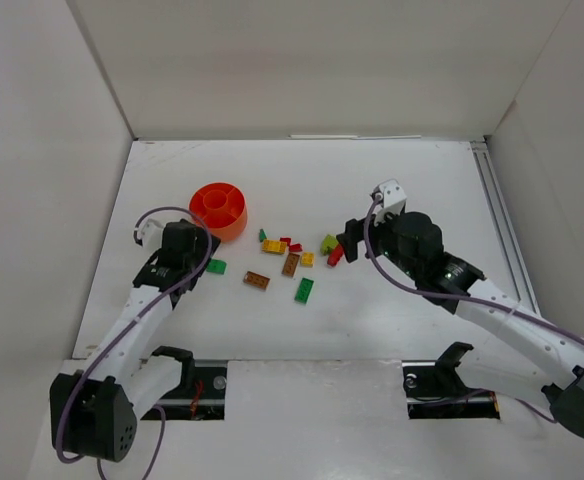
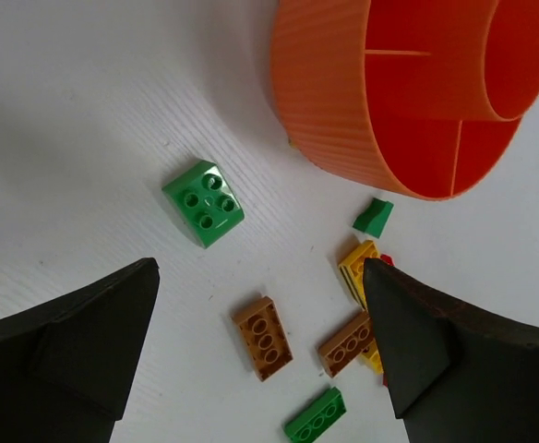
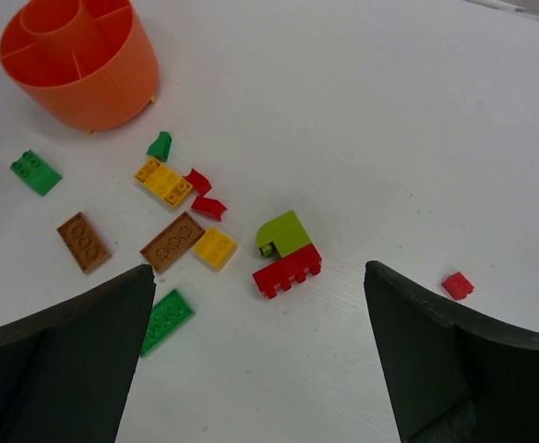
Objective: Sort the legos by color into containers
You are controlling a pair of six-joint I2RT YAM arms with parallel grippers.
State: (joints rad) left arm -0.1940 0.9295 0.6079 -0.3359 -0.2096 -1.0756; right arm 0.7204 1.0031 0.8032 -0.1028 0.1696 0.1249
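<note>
Found the small round orange plastic bowl [image 1: 224,229] standing upright left of centre on the white table [image 1: 402,330], split by inner dividers around a round middle tube. Saw all the visible bricks lying on the table outside it, scattered to its right.

Noted the left gripper [image 2: 258,272] hanging wide open and holding nothing, just beside the bowl, with a square green plastic brick [image 2: 205,203] and a flat brown plastic brick [image 2: 262,337] ahead of its fingers. Picked out a small dark green sloped piece [image 2: 373,215] near the bowl's wall, a yellow oblong brick [image 2: 357,266] just past it, and a long green brick [image 2: 314,415] nearest the arms.

Noted the right gripper [image 3: 257,269] likewise spread wide and empty, poised over a lime curved piece [image 3: 283,233] touching a red toothed brick [image 3: 288,270]. Spotted a second brown brick [image 3: 173,242] touching a small yellow square brick [image 3: 215,247], a small red curved piece [image 3: 197,180] and another red piece [image 3: 209,207] beside the yellow oblong brick, and a tiny red square piece [image 3: 457,285] apart from the others, on the lime piece's far side from the bowl.
</note>
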